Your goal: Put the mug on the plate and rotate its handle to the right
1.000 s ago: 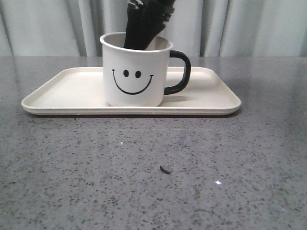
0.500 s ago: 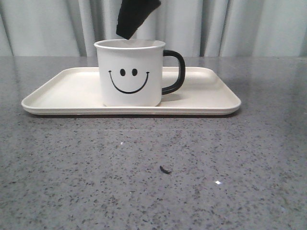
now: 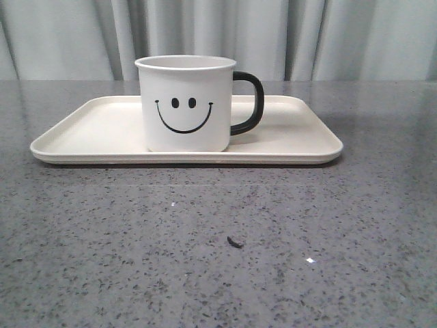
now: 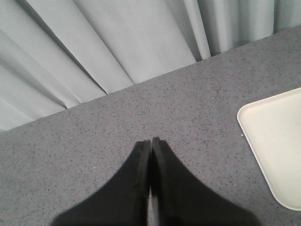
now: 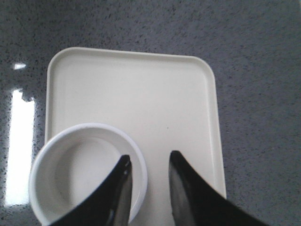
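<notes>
The white mug (image 3: 184, 102) with the black smiley face stands upright on the cream plate (image 3: 95, 130), at about the plate's middle. Its black handle (image 3: 250, 102) points to the right. In the right wrist view the mug (image 5: 70, 174) shows from above, empty, on the plate (image 5: 141, 94). My right gripper (image 5: 148, 160) is open and empty, high above the mug's rim, and out of the front view. My left gripper (image 4: 151, 141) is shut and empty over bare table, with a corner of the plate (image 4: 277, 141) off to one side.
The grey speckled table (image 3: 218, 260) stretches in front of the plate, with a small dark speck (image 3: 235, 241) on it. Grey curtains (image 3: 328, 34) hang behind the table's far edge.
My right gripper was inside the mug, lifted out of it and has left the front view upward. The mug shifted slightly left and now stands free.
</notes>
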You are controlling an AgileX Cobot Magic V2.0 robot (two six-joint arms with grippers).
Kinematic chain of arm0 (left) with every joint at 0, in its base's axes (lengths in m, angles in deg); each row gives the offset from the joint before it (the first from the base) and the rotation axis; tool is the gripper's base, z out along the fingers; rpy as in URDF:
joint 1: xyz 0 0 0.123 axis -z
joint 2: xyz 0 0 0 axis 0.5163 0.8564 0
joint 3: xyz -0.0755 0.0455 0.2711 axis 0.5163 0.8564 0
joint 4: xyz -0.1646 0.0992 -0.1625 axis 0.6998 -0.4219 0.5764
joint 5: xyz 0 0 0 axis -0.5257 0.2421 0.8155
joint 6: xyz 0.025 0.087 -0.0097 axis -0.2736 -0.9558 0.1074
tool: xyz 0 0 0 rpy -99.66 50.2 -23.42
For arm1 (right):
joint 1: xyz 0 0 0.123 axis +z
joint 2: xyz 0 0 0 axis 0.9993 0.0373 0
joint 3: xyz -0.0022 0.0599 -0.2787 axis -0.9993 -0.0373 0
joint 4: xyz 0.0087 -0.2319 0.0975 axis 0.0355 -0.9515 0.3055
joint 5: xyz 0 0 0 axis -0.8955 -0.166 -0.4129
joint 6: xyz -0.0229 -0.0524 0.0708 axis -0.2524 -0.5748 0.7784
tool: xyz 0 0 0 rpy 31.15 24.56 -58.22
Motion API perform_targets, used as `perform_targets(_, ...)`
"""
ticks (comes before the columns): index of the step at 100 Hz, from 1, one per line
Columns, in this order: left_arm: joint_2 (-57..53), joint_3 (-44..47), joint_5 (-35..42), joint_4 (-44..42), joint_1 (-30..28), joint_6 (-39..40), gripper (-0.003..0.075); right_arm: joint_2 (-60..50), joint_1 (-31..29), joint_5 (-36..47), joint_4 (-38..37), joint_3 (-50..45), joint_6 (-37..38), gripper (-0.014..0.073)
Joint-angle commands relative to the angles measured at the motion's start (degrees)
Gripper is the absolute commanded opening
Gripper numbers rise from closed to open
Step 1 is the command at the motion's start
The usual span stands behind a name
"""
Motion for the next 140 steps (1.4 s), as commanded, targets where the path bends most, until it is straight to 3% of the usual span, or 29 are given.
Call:
perform_targets(1, -0.41, -1.09, 1.26, -1.35, 0.20, 0.62, -0.0019, -6.33, -0.24, -3.76, 2.26, 2.07, 2.53, 0.0211)
perform_targets(22, -0.41, -1.09, 1.38, -1.35, 0.20, 0.62, -0.0019, -15.34, -2.36, 1.30, 2.26, 2.07, 8.92, 0.0139)
perform_targets(46, -0.41, -1.09, 1.38, -1.35, 0.20, 0.62, -0.0019, -27.35, -8.54, 5.74, 2.26, 2.07, 16.24, -0.0078)
perform_targets(82, -0.87, -1.09, 1.50, -0.44, 0.20, 0.69, -0.0019, -41.66, -20.71, 13.35, -1.88, -0.57, 26.20, -0.0061)
perform_targets(96, -2.35, 0.02, 3.54, -0.03, 0.20, 2.16, -0.0019, -49.24, -22.94, 22.90, -8.93, -9.45, 32.88, -0.0061)
perform_targets(120, -7.89, 7.39, 7.39, -0.03, 0.20, 3.61, -0.0019, -66.18, -23.15, 40.73, -19.18, -35.87, 46.38, -0.0061)
perform_targets(140, -13.93, 18.06, 12.99, -0.14, 0.20, 8.20, -0.0019, -78.00, -23.15, 43.95, -23.14, -53.82, 54.67, -0.0061)
